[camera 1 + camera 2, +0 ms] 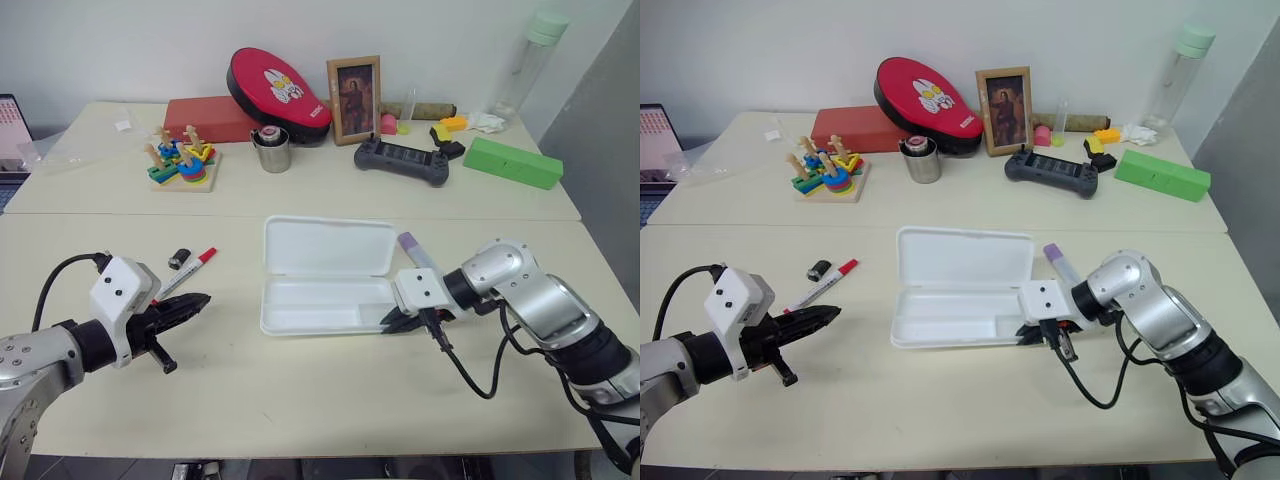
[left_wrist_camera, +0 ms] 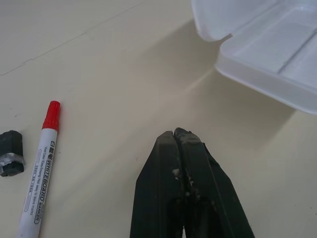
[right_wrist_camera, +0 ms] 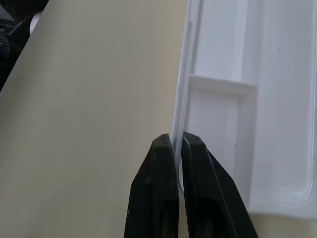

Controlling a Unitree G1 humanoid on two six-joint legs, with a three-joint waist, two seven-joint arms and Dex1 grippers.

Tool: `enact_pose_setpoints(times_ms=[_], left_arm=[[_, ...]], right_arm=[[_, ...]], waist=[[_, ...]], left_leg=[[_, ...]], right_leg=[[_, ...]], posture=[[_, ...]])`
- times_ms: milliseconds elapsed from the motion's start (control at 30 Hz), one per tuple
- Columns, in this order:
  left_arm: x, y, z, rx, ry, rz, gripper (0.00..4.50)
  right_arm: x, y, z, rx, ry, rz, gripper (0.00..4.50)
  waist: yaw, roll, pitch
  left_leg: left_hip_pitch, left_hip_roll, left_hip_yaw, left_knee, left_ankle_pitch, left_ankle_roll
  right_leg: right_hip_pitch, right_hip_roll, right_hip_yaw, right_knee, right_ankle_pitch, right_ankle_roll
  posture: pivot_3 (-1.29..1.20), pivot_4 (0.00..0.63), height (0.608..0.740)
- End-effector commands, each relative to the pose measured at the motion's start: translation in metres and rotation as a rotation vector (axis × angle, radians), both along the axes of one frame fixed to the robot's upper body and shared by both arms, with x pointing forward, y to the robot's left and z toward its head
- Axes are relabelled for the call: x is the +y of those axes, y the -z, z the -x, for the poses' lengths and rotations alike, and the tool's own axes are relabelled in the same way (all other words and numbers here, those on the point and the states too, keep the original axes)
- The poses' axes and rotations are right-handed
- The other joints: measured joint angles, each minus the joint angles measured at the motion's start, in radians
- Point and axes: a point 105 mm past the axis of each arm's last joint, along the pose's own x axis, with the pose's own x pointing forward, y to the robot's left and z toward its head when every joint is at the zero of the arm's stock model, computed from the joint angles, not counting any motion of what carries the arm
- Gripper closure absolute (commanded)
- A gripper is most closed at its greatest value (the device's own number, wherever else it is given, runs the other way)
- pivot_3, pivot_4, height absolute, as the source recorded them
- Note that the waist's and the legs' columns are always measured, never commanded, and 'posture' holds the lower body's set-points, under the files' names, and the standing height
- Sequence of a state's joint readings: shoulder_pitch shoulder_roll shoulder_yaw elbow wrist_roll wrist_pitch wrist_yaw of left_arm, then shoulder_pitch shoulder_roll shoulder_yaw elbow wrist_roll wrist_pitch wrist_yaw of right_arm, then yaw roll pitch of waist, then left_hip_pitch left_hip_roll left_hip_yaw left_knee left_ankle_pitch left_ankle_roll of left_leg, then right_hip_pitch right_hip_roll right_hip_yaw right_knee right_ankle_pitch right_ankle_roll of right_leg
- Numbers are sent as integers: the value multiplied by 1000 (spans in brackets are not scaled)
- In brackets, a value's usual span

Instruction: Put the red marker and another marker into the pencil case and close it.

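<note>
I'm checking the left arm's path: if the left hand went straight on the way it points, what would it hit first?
Probably bare table, then the white plastic pencil case, lying open ahead; depth is unclear. The left hand is shut.

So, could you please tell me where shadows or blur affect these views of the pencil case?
Left eye view: even lighting, the pencil case casts only a faint shadow. Left wrist view: a soft shadow lies beside the case, the red marker prints sharp. Right wrist view: the right gripper looks soft, its jaws pinching the case's rim.
</note>
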State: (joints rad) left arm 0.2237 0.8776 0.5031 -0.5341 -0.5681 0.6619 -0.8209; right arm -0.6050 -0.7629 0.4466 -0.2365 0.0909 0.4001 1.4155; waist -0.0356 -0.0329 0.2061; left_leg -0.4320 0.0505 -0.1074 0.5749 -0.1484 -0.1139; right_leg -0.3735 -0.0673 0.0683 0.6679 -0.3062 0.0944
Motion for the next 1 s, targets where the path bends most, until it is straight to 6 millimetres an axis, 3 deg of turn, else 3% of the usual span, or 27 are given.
enact_pose_setpoints(times_ms=[33,300,500,667,1000], left_arm=[[-1,-5,-1,-21,21,-20,4500],[0,-6,-5,-27,26,-34,4500],[2,-7,-3,-26,22,-42,4500],[2,-7,-2,-26,19,-44,4500],[3,-6,-3,-25,18,-40,4500]], right_arm=[[2,-11,0,-63,-17,-15,4484],[14,16,-5,-90,10,22,4484],[16,24,-6,-93,-12,41,4484],[14,20,-6,-98,-26,34,3135],[15,-8,-5,-66,6,-37,821]], waist=[[0,0,0],[0,-1,0],[0,-1,0],[0,0,0],[1,0,0]], left_leg=[[0,0,0,0,0,0],[0,0,0,0,0,0],[0,0,0,0,0,0],[0,0,0,1,0,0],[1,0,-1,1,0,0]], right_leg=[[0,0,0,0,0,0],[0,0,0,-1,0,0],[0,0,0,0,0,0],[0,0,0,2,0,0],[-1,0,0,7,-1,-1]], posture=[[0,150,740],[0,150,740],[0,150,740],[0,150,740],[0,150,740]])
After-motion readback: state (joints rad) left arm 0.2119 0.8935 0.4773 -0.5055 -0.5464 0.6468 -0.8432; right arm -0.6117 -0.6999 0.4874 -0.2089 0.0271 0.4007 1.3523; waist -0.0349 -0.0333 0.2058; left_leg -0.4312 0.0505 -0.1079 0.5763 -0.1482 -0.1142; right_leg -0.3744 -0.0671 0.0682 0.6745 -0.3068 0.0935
